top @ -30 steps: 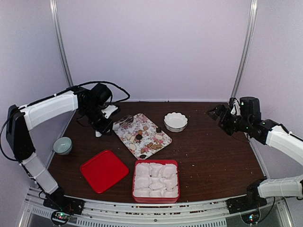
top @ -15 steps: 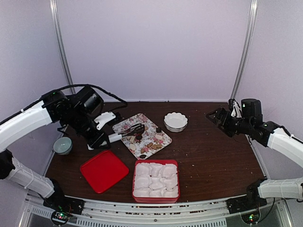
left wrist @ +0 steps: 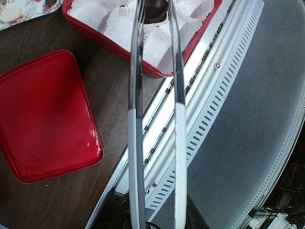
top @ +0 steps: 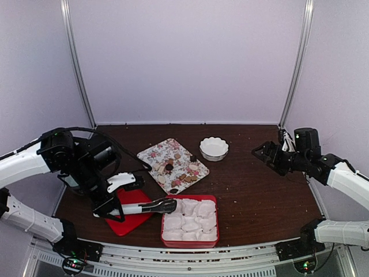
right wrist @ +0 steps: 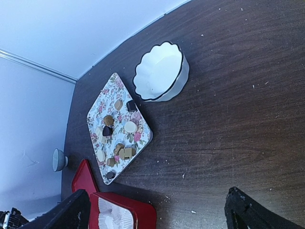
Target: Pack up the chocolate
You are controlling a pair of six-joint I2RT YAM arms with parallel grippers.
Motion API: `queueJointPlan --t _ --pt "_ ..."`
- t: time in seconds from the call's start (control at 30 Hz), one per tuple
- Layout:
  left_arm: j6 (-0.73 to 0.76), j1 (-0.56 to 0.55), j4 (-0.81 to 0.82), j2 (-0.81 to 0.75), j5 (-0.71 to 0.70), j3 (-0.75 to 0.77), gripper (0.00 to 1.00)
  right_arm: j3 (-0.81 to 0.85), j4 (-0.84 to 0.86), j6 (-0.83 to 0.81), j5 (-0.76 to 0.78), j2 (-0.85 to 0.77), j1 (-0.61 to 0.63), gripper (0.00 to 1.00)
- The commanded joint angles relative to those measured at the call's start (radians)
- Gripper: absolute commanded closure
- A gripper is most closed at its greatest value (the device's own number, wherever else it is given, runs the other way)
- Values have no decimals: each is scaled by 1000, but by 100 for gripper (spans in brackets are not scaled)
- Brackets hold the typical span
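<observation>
From above, the left tool (top: 114, 209) is closed on the white handle end of long metal tongs (top: 144, 206). The tongs reach across the flat red plastic lid (top: 130, 222), and their tips are at the left edge of the red rectangular box (top: 190, 244), which is lined with white crinkled paper cups (top: 193, 222). Behind the box is a flower-print rectangular tray (top: 157, 153) on the dark wooden worktop (top: 259, 196), with small brown, tan and pale chocolate pieces (top: 183, 174) scattered on it. A white scalloped bowl (top: 214, 148) stands just right of the tray. The right tool (top: 262, 153) hangs over the right side of the worktop, well apart from everything.

In the left wrist view, the two tongs arms (left wrist: 180, 119) run up the frame and pinch a dark chocolate piece (left wrist: 155, 9) over the paper cups (left wrist: 119, 26) in the box (left wrist: 109, 45). I cannot tell whether the piece touches a cup. The lid (left wrist: 43, 114) lies beside the box.

In the right wrist view, the right tool (right wrist: 157, 202) has its jaws spread wide and holds nothing. Beyond it are the bowl (right wrist: 159, 71), the tray (right wrist: 114, 88) with its chocolate pieces (right wrist: 119, 138), and a corner of the box (right wrist: 140, 210).
</observation>
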Motion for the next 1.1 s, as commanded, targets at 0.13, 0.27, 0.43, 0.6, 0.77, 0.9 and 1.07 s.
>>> queueJointPlan --t 0.13,0.27,0.43,0.6,0.77,0.9,1.07 --pt "-49 -49 11 6 38 -52 93 -7 -24 -23 -17 -10 -6 0" --pt "-32 -64 5 30 34 -64 92 -7 -21 -17 -17 -7 -6 0" --pt "-2 -71 6 52 47 -70 92 -12 -19 -10 -17 -5 -6 0" --pt "21 -75 8 73 60 -71 89 -20 -26 -5 -10 -13 -6 0" --pt "27 -80 13 89 69 -74 88 -26 -21 1 -9 -10 -7 0" --pt "28 -84 13 98 71 -75 85 -26 -14 3 -14 -4 -6 0" --pt "27 -85 14 97 71 -76 78 -23 -10 1 -15 6 -6 0"
